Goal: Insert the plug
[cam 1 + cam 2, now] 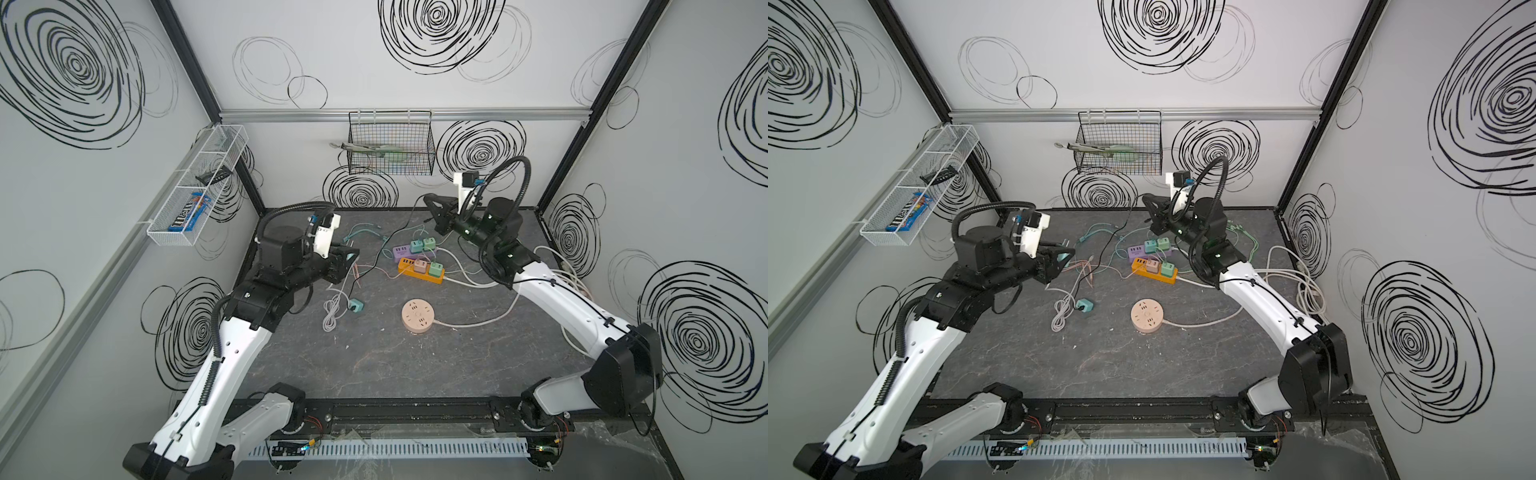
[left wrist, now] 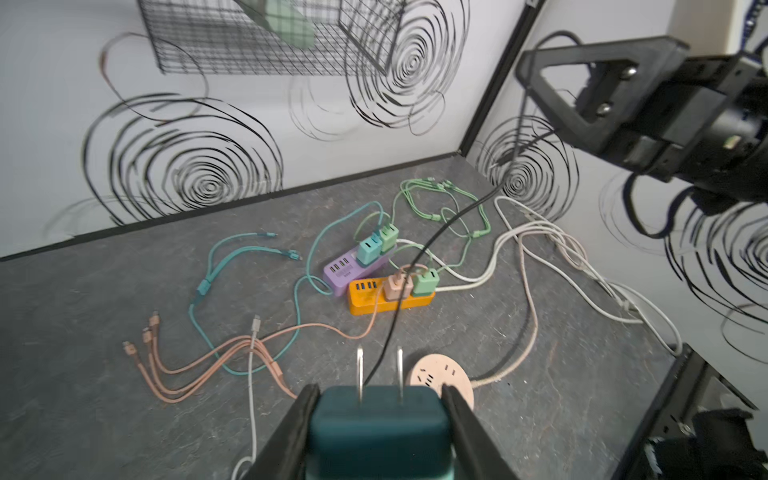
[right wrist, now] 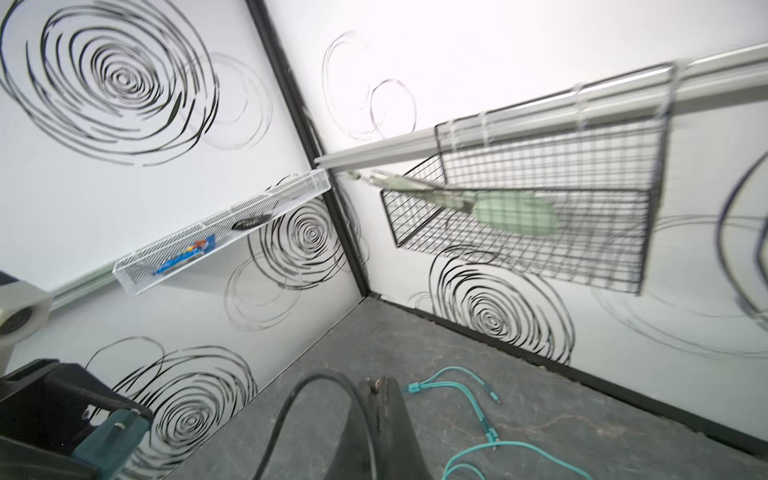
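Two prongs (image 2: 360,370) of the teal plug (image 2: 379,419), toward the orange strip (image 2: 386,306)

The left gripper (image 1: 1068,254) clamps a teal plug (image 1: 1062,258) above the gray table (image 1: 1142,365). The right gripper (image 1: 1147,202), raised near the back wall, pinches a black cable (image 1: 1115,243) that drops to the table. A purple power strip (image 1: 1136,251) and an orange power strip (image 1: 1144,271) lie side by side, with a round pink socket (image 1: 1146,316) nearer the front.
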